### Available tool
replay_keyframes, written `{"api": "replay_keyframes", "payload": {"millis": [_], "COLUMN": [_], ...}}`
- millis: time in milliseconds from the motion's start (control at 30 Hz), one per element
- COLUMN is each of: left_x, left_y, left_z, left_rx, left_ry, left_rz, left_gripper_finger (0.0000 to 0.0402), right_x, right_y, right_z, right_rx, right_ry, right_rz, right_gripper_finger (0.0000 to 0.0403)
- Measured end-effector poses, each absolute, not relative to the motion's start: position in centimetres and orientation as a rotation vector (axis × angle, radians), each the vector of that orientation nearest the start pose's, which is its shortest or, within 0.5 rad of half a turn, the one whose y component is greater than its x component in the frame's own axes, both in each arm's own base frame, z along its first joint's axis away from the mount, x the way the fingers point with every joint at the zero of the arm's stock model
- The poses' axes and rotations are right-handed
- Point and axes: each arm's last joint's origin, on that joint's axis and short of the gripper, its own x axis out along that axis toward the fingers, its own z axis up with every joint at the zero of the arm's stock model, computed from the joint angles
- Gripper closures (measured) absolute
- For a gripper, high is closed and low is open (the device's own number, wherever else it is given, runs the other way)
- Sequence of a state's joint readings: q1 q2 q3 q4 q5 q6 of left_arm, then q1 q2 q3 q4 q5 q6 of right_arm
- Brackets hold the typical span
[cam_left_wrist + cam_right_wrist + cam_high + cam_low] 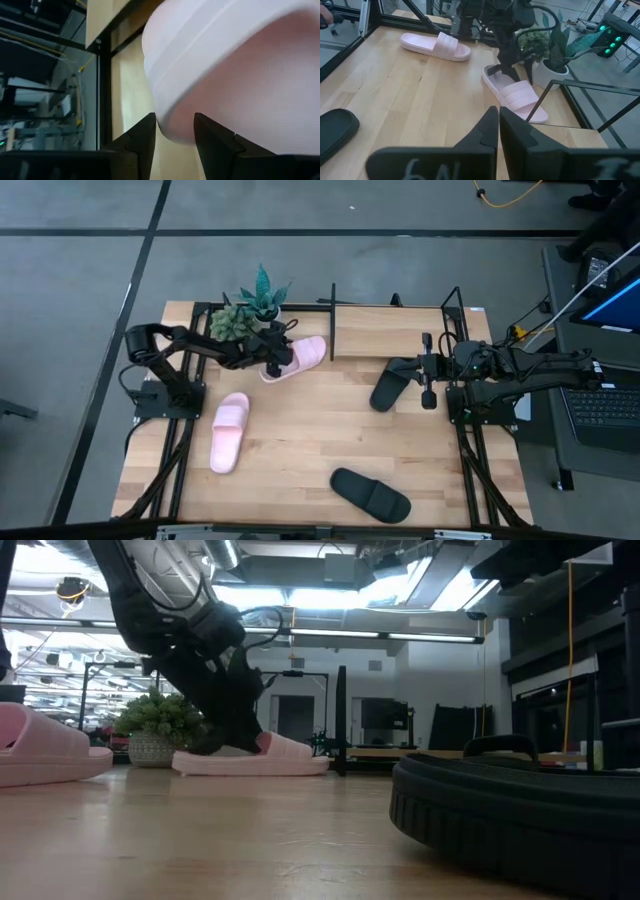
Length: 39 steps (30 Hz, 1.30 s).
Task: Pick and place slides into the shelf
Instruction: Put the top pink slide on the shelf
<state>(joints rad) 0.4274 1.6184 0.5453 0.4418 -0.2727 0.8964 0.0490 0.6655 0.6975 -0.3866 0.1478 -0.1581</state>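
The left gripper [272, 362] reaches for the heel edge of one pink slide [300, 357], seemingly; its toe points toward the shelf [400, 330]. The right gripper [428, 395], fingers together, hovers beside a black slide [388, 387]. There are two pink slides and two black.

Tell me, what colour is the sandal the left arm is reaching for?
Pale pink, shown best in the right wrist view.

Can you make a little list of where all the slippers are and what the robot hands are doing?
left end effector: reaching for the heel end of a pink slide near the shelf
right end effector: shut, empty, beside a black slide
other pink slide: flat on the table
other black slide: near the table's front edge
shelf: no slides on it yet
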Motion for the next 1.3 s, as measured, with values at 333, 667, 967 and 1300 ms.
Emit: {"api": "replay_keyframes", "payload": {"millis": [333, 667, 967, 1300], "left_x": [25.45, 25.3, 25.14, 25.4], "left_y": [12.46, 12.39, 12.31, 11.72], "left_z": [12.76, 12.52, 12.29, 12.29], "left_rx": [0.775, 0.763, 0.751, 0.717], "left_ry": [0.841, 0.867, 0.897, 0.883], "left_rz": [0.383, 0.371, 0.358, 0.368], "left_gripper_finger": [0.0276, 0.0283, 0.0348, 0.0378], "right_x": [14.58, 14.58, 14.57, 14.57], "right_y": [0.29, 0.29, 0.29, 0.29], "right_z": [30.08, 30.07, 30.08, 30.08], "right_rx": [-0.192, -0.192, -0.192, -0.192], "right_ry": [0.361, 0.361, 0.361, 0.361], "right_rz": [-0.07, -0.07, -0.07, -0.07], "right_gripper_finger": [0.0384, 0.0384, 0.0384, 0.0384]}}
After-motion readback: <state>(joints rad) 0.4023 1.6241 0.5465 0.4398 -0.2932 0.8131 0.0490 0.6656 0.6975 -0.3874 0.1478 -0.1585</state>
